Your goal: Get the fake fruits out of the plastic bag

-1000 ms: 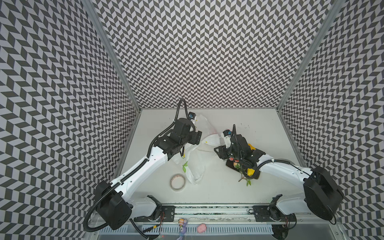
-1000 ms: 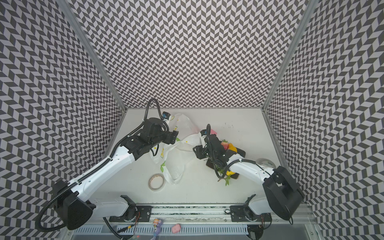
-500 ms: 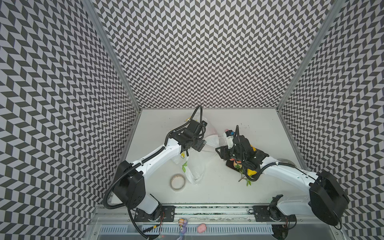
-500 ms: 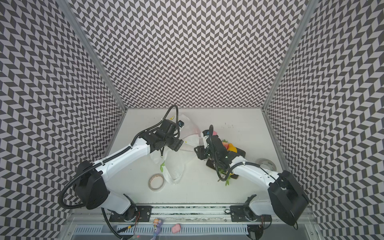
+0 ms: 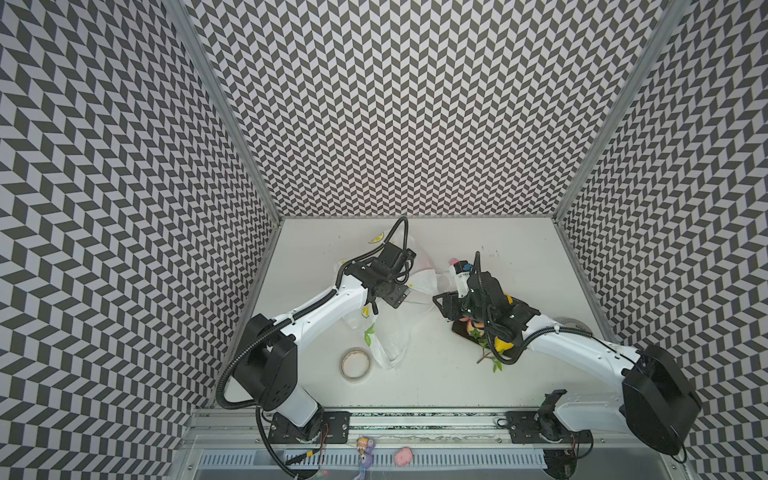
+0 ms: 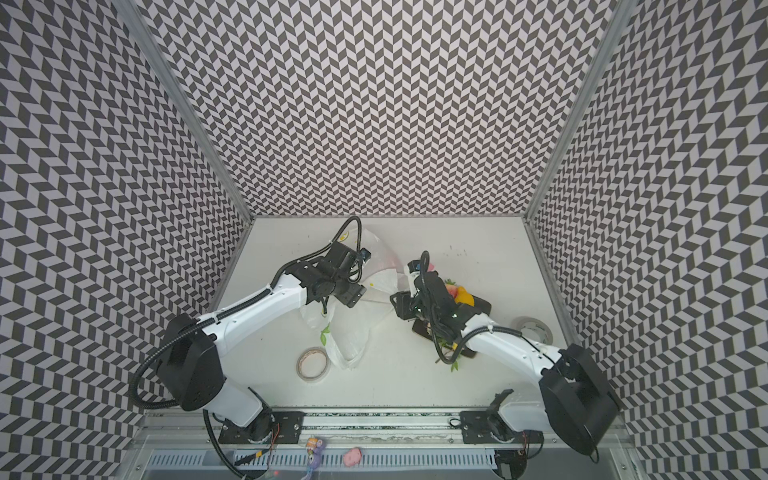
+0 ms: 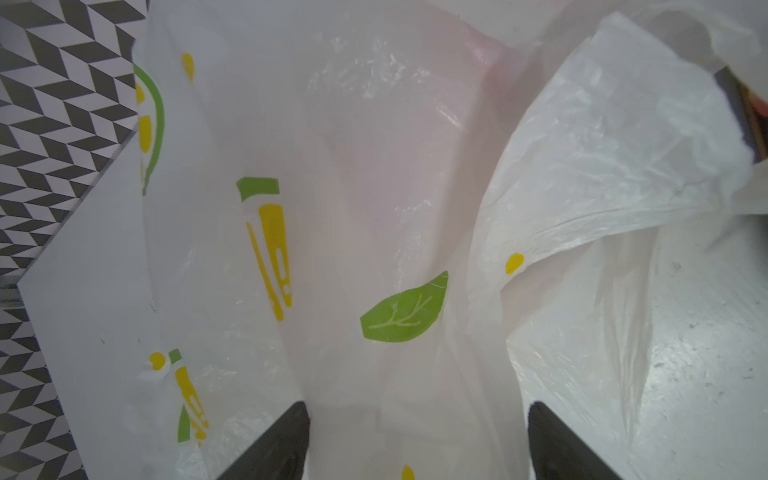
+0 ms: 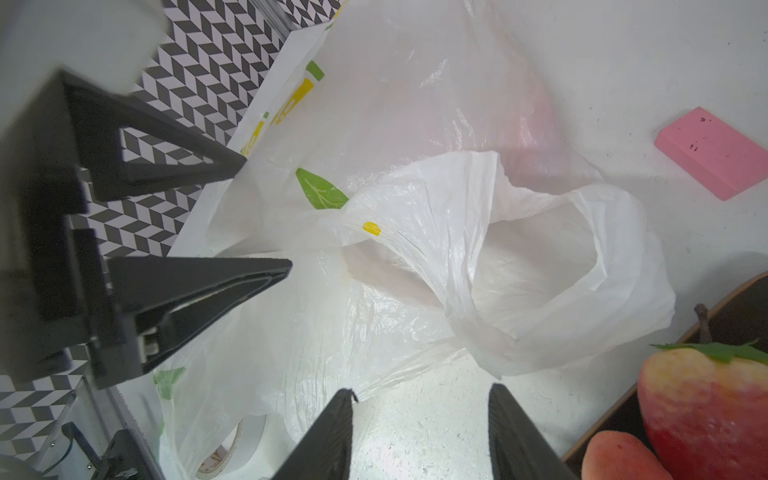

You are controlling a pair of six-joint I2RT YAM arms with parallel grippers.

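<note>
The plastic bag (image 8: pixel 415 316) lies crumpled on the table (image 8: pixel 623 62). The left gripper (image 7: pixel 417 405) stands over the bag with its jaws spread wide. The film passes under them, and nothing is pinched. The right gripper (image 8: pixel 423 390) is just beside the bag, with its jaws about half apart and empty. Several fake fruits (image 8: pixel 702 411) rest in a dark tray (image 8: pixel 739 307) beside the bag. A reddish patch (image 8: pixel 536 112) shows through the bag; perhaps it is one more fruit inside. A pink block (image 8: pixel 715 151) lies near the bag.
</note>
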